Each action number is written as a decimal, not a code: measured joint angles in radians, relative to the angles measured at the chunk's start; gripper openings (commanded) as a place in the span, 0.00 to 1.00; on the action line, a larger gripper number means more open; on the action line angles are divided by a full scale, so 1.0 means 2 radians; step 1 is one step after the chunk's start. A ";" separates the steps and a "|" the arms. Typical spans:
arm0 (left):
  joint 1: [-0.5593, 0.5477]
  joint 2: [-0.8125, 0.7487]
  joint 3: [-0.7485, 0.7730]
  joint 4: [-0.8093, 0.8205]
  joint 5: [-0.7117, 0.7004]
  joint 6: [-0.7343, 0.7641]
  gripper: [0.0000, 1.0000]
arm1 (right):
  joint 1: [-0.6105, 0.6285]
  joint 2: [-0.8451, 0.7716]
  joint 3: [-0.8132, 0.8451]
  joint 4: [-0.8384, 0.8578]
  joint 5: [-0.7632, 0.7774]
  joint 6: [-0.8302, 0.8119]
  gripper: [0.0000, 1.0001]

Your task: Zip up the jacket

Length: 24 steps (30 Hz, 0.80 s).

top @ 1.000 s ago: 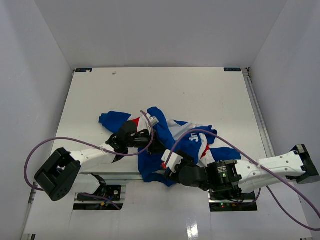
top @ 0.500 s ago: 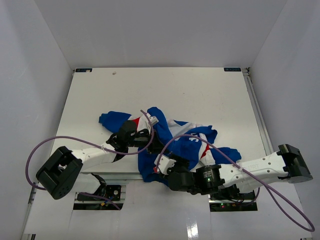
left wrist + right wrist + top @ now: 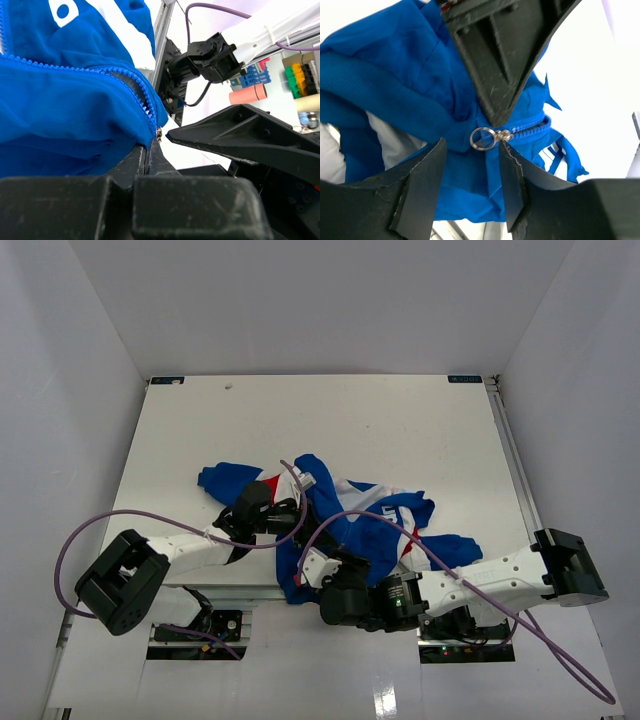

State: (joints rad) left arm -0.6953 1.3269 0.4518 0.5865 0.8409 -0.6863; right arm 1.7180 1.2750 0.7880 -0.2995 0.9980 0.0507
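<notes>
The blue, white and red jacket [image 3: 350, 515] lies crumpled at the near middle of the table. My left gripper [image 3: 300, 520] is shut on its blue hem, right at the bottom end of the zipper [image 3: 142, 97]. In the left wrist view the fingers [image 3: 149, 150] are pressed together on the fabric [image 3: 65, 115]. My right gripper [image 3: 318, 562] is open at the near hem. In the right wrist view it [image 3: 472, 145] straddles the silver zipper pull ring [image 3: 482, 138] without touching it. The left gripper's finger [image 3: 500, 55] hangs just above the ring.
Purple cables [image 3: 70, 550] loop from both arms over the jacket. A metal rail [image 3: 230, 592] runs along the table's near edge. White walls enclose the table [image 3: 330, 420] on three sides. A pink roll [image 3: 250, 93] and coloured bins lie beyond the edge.
My right arm has moved slightly left along the near hem, keeping its gripper close beside the left gripper. The left arm and the jacket have barely moved.
</notes>
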 measured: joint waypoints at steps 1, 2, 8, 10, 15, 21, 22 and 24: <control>0.000 0.002 -0.001 0.003 0.003 -0.002 0.00 | 0.000 0.003 0.002 0.001 0.003 -0.001 0.50; 0.000 0.004 -0.001 0.006 0.004 -0.003 0.00 | 0.000 0.006 0.004 0.003 0.006 -0.001 0.50; 0.003 0.008 -0.003 0.016 0.011 -0.011 0.00 | 0.000 0.013 0.005 0.006 0.012 -0.001 0.48; 0.003 0.009 -0.003 0.020 0.013 -0.014 0.00 | 0.000 0.013 0.005 0.006 0.013 -0.001 0.42; 0.003 0.010 -0.005 0.026 0.017 -0.016 0.00 | -0.002 0.015 0.005 0.006 0.020 0.002 0.33; 0.005 0.010 -0.009 0.027 0.019 -0.018 0.00 | -0.007 0.015 0.005 0.006 0.027 0.009 0.17; 0.005 0.010 -0.009 0.027 0.019 -0.018 0.00 | -0.008 0.014 0.005 0.006 0.027 0.010 0.13; 0.005 0.010 -0.009 0.027 0.019 -0.018 0.00 | -0.011 0.011 0.005 0.006 0.027 0.010 0.08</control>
State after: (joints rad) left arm -0.6845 1.3468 0.4343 0.6396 0.8795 -0.7219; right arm 1.6961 1.2975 0.7986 -0.2882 1.0522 0.0709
